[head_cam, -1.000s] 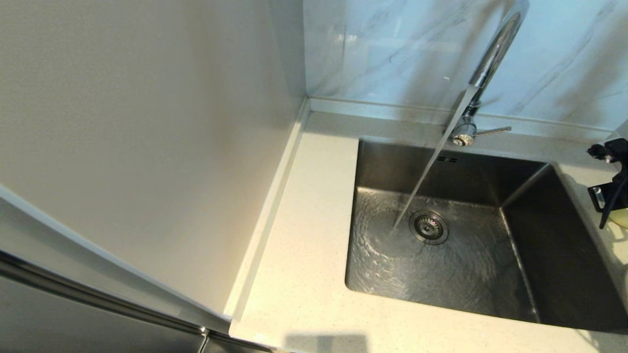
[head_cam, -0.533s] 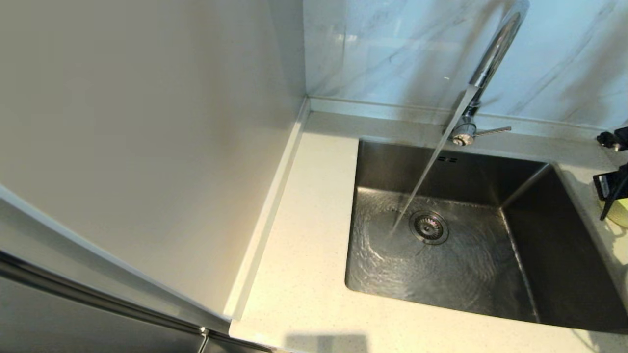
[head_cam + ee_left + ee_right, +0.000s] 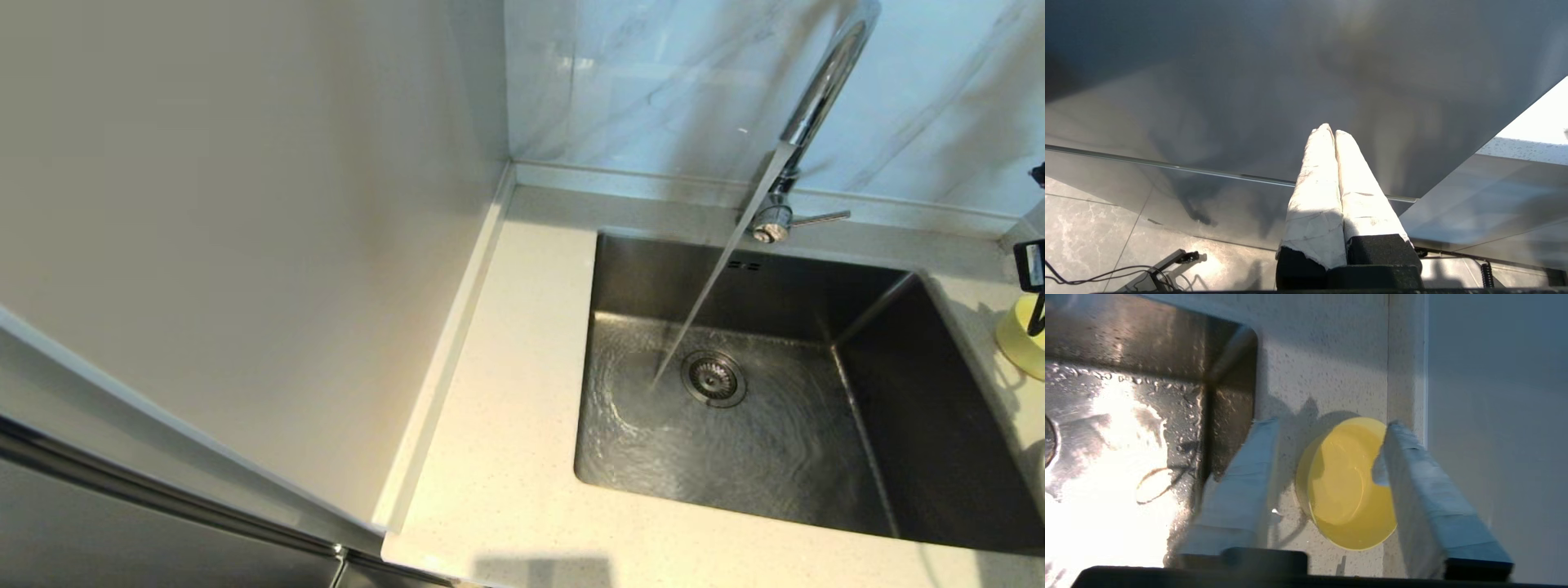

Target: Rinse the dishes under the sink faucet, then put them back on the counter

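Note:
One of the dishes, a small pale-yellow bowl, sits upright on the counter to the right of the sink. It peeks in at the head view's right edge. My right gripper hovers above the bowl, open, its taped fingers spread to either side with nothing clamped. The faucet is running, and its stream falls onto the basin floor beside the drain. My left gripper is shut and empty, parked low beside a dark cabinet front.
The off-white counter runs along the sink's left side and front. A plain wall panel rises on the left and a marble wall stands behind the faucet. A black part of my right arm shows at the right edge.
My right gripper has pulled off to the right, almost out of the head view. More of the yellow bowl now shows on the counter. Water keeps running.

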Tool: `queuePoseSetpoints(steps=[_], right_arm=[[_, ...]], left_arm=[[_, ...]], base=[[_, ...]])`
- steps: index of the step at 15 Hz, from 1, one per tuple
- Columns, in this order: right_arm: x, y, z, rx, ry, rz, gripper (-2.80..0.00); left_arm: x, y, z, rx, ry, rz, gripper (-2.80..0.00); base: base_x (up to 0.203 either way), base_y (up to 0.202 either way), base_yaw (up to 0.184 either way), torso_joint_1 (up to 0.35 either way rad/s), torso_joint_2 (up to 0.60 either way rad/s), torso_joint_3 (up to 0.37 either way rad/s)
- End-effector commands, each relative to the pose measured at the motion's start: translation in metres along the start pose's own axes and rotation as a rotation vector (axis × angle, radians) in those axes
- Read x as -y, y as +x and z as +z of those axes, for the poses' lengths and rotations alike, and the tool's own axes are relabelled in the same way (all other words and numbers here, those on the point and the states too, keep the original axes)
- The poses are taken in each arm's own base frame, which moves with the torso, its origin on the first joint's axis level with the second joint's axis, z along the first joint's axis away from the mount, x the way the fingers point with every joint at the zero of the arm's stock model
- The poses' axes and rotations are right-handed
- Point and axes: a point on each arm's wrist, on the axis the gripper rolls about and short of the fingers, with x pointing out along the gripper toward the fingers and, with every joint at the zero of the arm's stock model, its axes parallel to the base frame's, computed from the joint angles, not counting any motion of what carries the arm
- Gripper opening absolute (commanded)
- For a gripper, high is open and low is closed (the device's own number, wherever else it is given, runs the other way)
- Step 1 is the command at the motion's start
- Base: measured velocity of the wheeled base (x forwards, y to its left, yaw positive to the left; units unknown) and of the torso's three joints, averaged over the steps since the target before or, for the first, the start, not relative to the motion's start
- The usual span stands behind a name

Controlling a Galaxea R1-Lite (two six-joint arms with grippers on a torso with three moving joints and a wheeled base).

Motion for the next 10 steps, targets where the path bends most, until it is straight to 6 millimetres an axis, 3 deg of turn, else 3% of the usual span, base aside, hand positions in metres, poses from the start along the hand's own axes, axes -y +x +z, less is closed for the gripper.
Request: queuePoseSetpoints(steps=[1, 7, 10], right_arm=[[-0.001, -0.009, 0.006, 0.025, -0.004, 0.002, -2.8], [0.002, -0.034, 0.016, 0.08, 0.004, -0.007, -2.8], [0.002, -0.058, 0.023, 0.125, 0.062, 0.0, -2.8]], left_arm=[[0.0, 0.0, 0.0, 0.0, -0.001, 0.0, -2.8], [0.0, 0.0, 0.0, 0.0, -0.001, 0.0, -2.8], [0.0, 0.0, 0.0, 0.0, -0.001, 0.0, -2.8]], base=[[0.0, 0.0, 0.0, 0.0, 0.0, 0.0], [0.0, 0.0, 0.0, 0.0, 0.0, 0.0], [0.0, 0.0, 0.0, 0.0, 0.0, 0.0]])
